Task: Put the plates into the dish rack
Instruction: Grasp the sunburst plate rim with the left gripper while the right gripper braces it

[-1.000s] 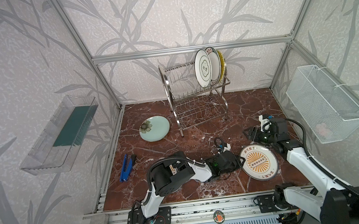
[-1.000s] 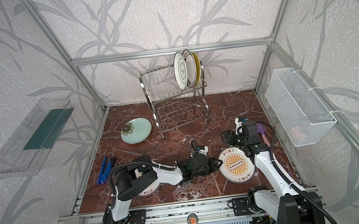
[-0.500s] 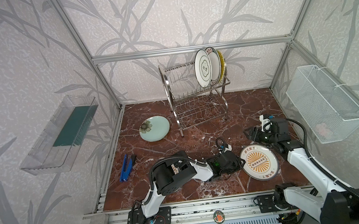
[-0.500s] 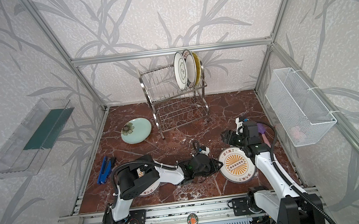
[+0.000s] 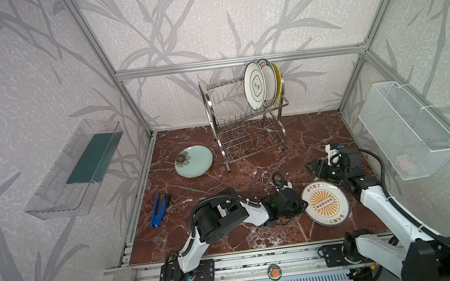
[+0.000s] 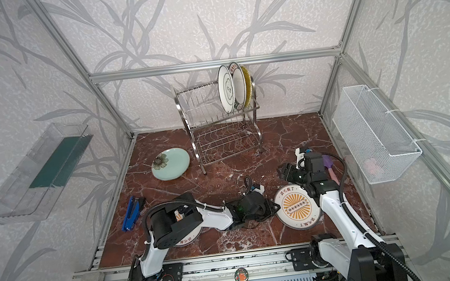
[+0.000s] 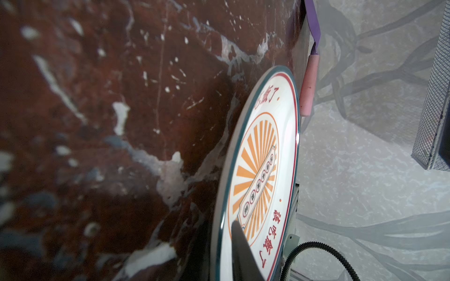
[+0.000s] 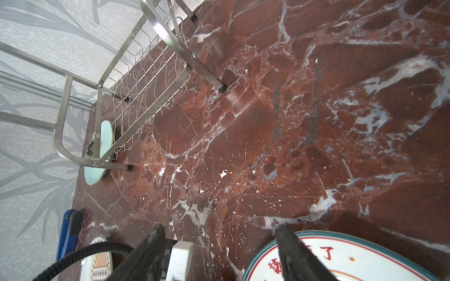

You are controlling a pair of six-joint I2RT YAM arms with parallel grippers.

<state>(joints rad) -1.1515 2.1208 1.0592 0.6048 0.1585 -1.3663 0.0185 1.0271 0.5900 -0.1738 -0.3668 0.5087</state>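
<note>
Near right of the table (image 5: 312, 134) — sunburst plate (image 5: 325, 204). Left gripper (image 5: 300, 205) at its left rim: one finger (image 7: 239, 245) lies on the face, its mate hidden beneath; whether the jaws pinch cannot be told. Right gripper (image 5: 314, 167), jaws spread, hangs over the far rim. Step, by my reading: grasping. Next: lift, stand on edge, carry far-left to the dish rack (image 5: 240, 116) — free prongs left of three standing plates (image 5: 254, 86); bare marble between, right arm close by.

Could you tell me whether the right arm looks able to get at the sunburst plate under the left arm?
Probably not yet: the left arm hangs over most of that sunburst plate and bars the way from the right claw, which is open.
</note>
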